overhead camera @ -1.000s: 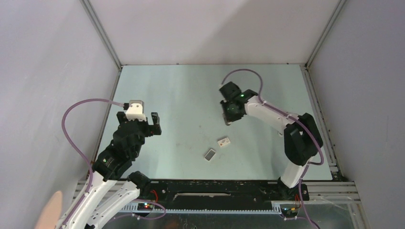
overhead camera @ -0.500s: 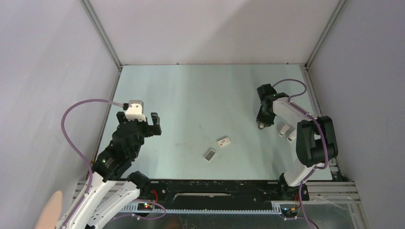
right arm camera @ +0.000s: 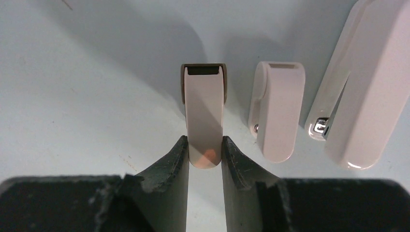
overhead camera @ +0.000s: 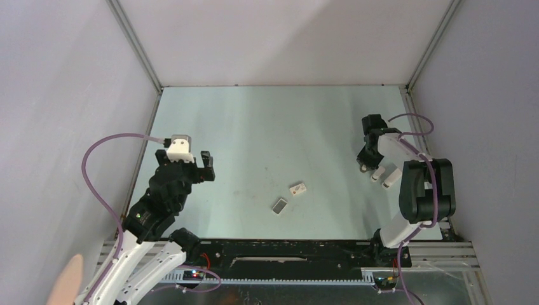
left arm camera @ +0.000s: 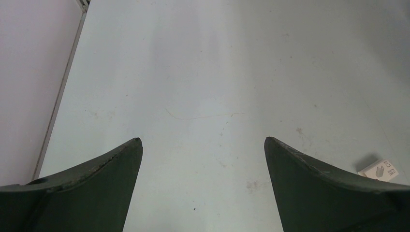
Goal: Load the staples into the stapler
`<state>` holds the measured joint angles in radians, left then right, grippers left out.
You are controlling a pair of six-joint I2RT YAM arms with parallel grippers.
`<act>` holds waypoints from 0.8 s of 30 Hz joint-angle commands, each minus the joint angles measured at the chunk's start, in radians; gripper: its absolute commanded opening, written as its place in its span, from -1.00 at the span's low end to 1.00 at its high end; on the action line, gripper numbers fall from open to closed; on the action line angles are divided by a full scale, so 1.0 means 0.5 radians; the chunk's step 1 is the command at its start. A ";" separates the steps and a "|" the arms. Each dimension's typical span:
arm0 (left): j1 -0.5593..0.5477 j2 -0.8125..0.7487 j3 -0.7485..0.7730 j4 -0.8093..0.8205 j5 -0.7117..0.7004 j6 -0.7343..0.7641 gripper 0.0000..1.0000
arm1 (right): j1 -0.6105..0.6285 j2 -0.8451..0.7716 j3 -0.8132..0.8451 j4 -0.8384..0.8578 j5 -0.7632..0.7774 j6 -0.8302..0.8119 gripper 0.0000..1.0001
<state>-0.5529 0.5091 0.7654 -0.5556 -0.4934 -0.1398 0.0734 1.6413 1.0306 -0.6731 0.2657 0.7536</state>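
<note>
The right hand is pinching the near end of a slim cream-white plastic bar with a dark slot at its far end, one dark finger pressed to each long side. Holding it by the tail leaves the slotted end free, which suits a stapler that may have to be opened or slid. Whether the bar is lifted or resting on the pale green tabletop cannot be told. Just beside it on the right lie a short round-ended white plastic piece and, further right, a large white plastic stapler with a bit of metal showing at its near end. All three lie roughly parallel near the right edge and look like separate staplers of different sizes. The small flat grey tray of staples lies well apart from them, near the front middle of the tabletop, with a small white printed cardboard box just beside it. The left hand hangs above bare tabletop with its fingers spread wide and nothing between them, probably waiting to fetch the staples once the stapler is ready to take them. No staples are loaded yet.
</note>
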 commanded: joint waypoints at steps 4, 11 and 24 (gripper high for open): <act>0.023 -0.019 0.000 0.058 0.017 -0.006 0.99 | -0.055 0.005 -0.003 0.107 -0.011 0.025 -0.63; 0.029 -0.036 -0.003 0.058 0.025 -0.009 0.99 | -0.056 -0.067 -0.018 0.105 -0.029 0.003 -0.32; 0.032 -0.144 0.031 0.015 0.031 -0.042 0.99 | -0.055 -0.538 -0.041 0.003 -0.086 -0.090 0.07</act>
<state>-0.5461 0.4652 0.7654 -0.5564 -0.4850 -0.1417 0.0463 1.5120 1.0168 -0.6567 0.2283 0.7414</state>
